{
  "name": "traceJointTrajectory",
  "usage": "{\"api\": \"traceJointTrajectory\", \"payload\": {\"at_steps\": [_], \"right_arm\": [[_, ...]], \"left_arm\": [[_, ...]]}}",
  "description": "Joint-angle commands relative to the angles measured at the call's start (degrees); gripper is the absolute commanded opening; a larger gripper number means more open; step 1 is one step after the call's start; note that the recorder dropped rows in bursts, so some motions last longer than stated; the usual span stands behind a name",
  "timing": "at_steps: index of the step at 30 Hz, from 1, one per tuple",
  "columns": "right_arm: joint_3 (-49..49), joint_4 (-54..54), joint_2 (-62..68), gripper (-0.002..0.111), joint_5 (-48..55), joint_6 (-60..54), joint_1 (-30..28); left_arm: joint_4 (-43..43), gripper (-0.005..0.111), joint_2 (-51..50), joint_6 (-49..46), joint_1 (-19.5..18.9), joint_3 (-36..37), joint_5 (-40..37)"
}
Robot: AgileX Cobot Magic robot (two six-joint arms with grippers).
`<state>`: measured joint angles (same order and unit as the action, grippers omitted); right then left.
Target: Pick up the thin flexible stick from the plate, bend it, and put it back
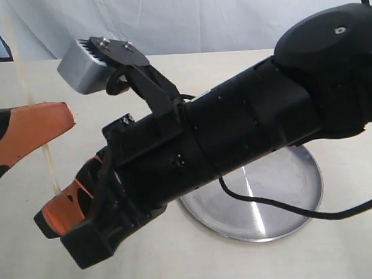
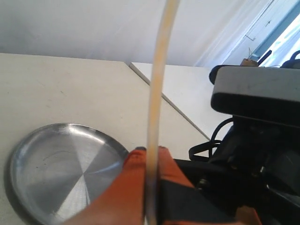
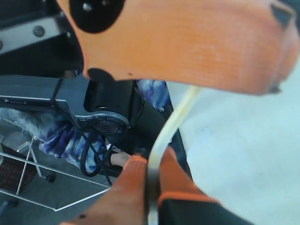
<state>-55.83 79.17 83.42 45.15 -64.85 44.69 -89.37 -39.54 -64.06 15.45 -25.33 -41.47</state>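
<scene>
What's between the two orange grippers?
The stick. It runs from the left gripper to the right gripper, and both pinch it. The exterior and right wrist views show this.

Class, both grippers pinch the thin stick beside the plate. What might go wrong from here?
1. The thin flexible stick, pinched between the left gripper and right gripper, already curves; more bending might snap it.
2. It hangs beside the plate, not over it, so a slip would likely drop it on the table.

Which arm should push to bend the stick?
Probably right. The right gripper pinches the stick at its lower end, where it curves; the left gripper clamps it higher, a steady anchor.
</scene>
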Motion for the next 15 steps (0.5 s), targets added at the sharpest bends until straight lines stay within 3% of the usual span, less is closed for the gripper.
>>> {"api": "traceJointTrajectory", "payload": {"at_steps": [1,15], "right_arm": [[-0.5,1.8,-2.1,0.000,1.8,-1.1,0.0],[-0.5,-3.1,3.5,0.000,-2.5,-1.0,0.0]], "left_arm": [[3.8,0.000,-0.2,-1.1,0.2,0.6,3.6],[-10.6,0.000,-0.2,-1.0,0.2,0.6,-1.1]]}}
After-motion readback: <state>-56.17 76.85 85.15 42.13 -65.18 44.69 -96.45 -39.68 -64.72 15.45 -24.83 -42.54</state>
